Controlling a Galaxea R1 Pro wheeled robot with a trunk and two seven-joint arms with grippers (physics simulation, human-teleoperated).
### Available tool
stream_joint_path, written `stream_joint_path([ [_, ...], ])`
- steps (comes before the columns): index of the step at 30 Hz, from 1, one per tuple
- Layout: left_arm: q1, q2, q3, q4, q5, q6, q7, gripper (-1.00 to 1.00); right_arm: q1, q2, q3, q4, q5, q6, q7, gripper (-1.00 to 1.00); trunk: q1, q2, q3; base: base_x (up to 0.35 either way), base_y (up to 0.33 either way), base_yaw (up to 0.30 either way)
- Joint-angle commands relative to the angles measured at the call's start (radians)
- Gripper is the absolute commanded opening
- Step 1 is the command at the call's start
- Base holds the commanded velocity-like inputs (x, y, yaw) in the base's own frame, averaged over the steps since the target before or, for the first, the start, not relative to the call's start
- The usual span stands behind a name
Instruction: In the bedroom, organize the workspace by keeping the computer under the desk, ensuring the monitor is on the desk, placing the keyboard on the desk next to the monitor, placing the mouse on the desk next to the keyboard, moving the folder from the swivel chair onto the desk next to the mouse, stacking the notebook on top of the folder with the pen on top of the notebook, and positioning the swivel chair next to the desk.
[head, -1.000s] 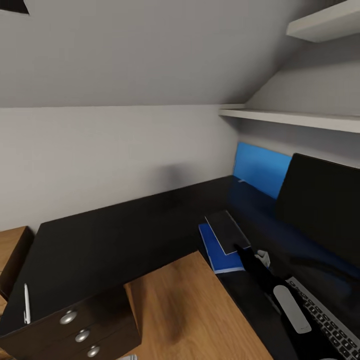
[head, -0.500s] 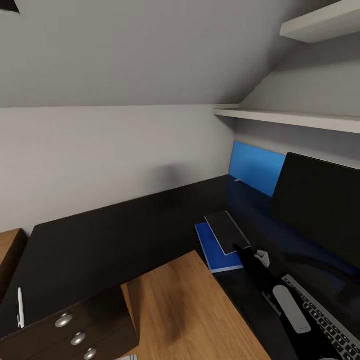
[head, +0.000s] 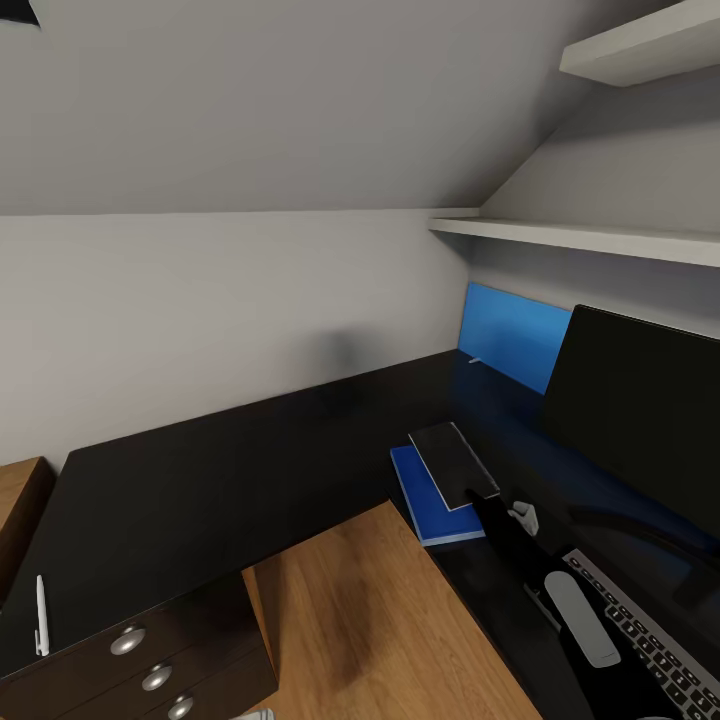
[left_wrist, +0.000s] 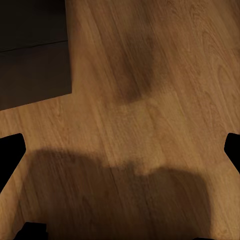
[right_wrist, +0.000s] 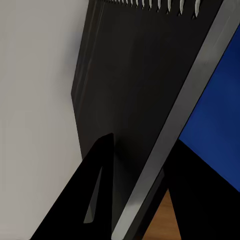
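A dark grey notebook (head: 452, 460) lies over the bright blue folder (head: 432, 508) on the glossy black desk (head: 230, 470). My right gripper (head: 482, 493) is shut on the notebook's near edge. In the right wrist view, black fingers (right_wrist: 97, 195) straddle the notebook (right_wrist: 135, 75), with the folder (right_wrist: 220, 115) beside it. The monitor (head: 640, 410) stands at the right and the keyboard (head: 655, 645) lies in front of it. A white pen (head: 41, 615) rests on the desk's far left end. My left gripper (left_wrist: 120, 150) hangs open over wood floor. The mouse, swivel chair and computer are out of view.
A black drawer unit (head: 150, 665) with round silver knobs sits under the desk's left end. A blue panel (head: 515, 335) leans against the wall behind the monitor. White shelves (head: 590, 238) jut out above the right side. Wood floor (head: 380, 620) fills the desk's inner corner.
The head view has shifted slightly, so everything sits a little further left. My right gripper and the notebook have kept their place over the folder.
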Motion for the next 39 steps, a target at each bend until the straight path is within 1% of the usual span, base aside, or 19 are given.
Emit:
stream_joint_path([
  [1,0.000,-0.001,0.001,-0.002,0.008,0.006,0.000,1.00,0.000,0.000,-0.002,0.000,-0.008,0.008,-0.001,-1.00,0.000,-0.001,-0.001,0.000,0.000,0.000],
  [11,0.000,-0.001,0.001,-0.002,0.008,0.006,0.000,1.00,0.000,0.000,-0.003,-0.001,-0.004,0.007,-0.021,-1.00,0.000,-0.001,-0.001,0.000,0.000,0.000],
  [23,0.000,0.005,0.001,-0.002,0.009,0.006,0.000,1.00,0.000,0.005,0.000,-0.001,-0.008,0.001,-0.097,-1.00,0.000,-0.001,-0.001,0.000,0.000,0.000],
  [27,0.000,0.005,0.001,-0.002,0.010,0.006,0.001,1.00,0.000,0.013,0.000,-0.005,-0.010,0.001,-0.141,-1.00,0.000,-0.001,-0.001,0.000,0.000,0.000],
  [29,0.000,0.005,0.001,-0.002,0.010,0.006,0.001,1.00,0.000,0.017,0.000,-0.006,-0.010,0.001,-0.151,-1.00,0.000,-0.001,-0.001,0.000,0.000,0.000],
  [39,0.000,0.006,0.001,-0.003,0.009,0.005,0.000,1.00,0.000,0.023,0.000,-0.007,-0.011,0.002,-0.164,-1.00,0.000,-0.001,-0.001,0.000,0.000,0.000],
])
